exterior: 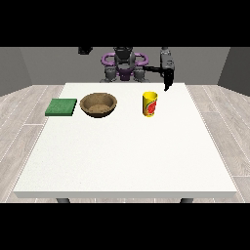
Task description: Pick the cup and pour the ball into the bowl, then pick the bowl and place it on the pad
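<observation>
You are watching the hand at the view's right (167, 82) hanging above the table's (122, 161) far edge, near the upright yellow cup (150, 104) — grasping nothing, finger spread impossible to tell — bowl (98, 104) and green pad (61, 107) waiting alongside.

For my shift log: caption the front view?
Hand at view's right hangs above upright yellow cup; bowl, green pad untouched.

We see even, bright, diffuse light on the white bench (122, 156), with no glare. Only faint soft shadows sit under the bowl (98, 105) and cup (150, 104).
</observation>
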